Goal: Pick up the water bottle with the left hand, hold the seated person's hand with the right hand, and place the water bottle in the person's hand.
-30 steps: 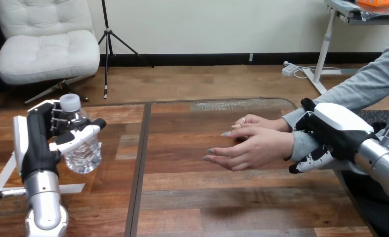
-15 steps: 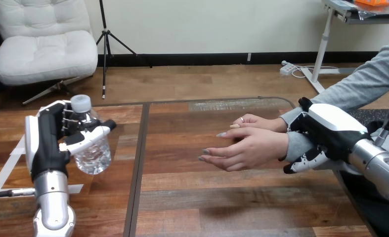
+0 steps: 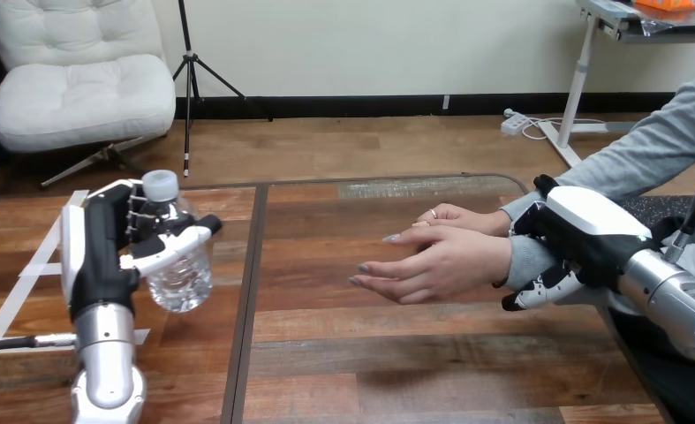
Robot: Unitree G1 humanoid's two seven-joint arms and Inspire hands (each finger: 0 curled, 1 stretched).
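Observation:
A clear water bottle (image 3: 179,265) with a white cap hangs above the table's left part, upright, inside my left hand (image 3: 105,247), whose fingers and thumb are curled round it. At the right, my right hand (image 3: 582,238) is wrapped round the person's wrist (image 3: 529,256) in a grey sleeve, thumb under it and fingers over it. The person's hand (image 3: 432,269) reaches left over the table, palm turned up and sideways, fingers straight. A second hand of the person (image 3: 454,218) lies just behind it.
The wooden table (image 3: 370,353) has a dark seam (image 3: 246,300) running front to back between the bottle and the person's hands. White tape strips (image 3: 26,283) lie on the table at the far left.
My left hand has carried the bottle to the right, nearer the seam. My right hand and the person's hand have shifted slightly left.

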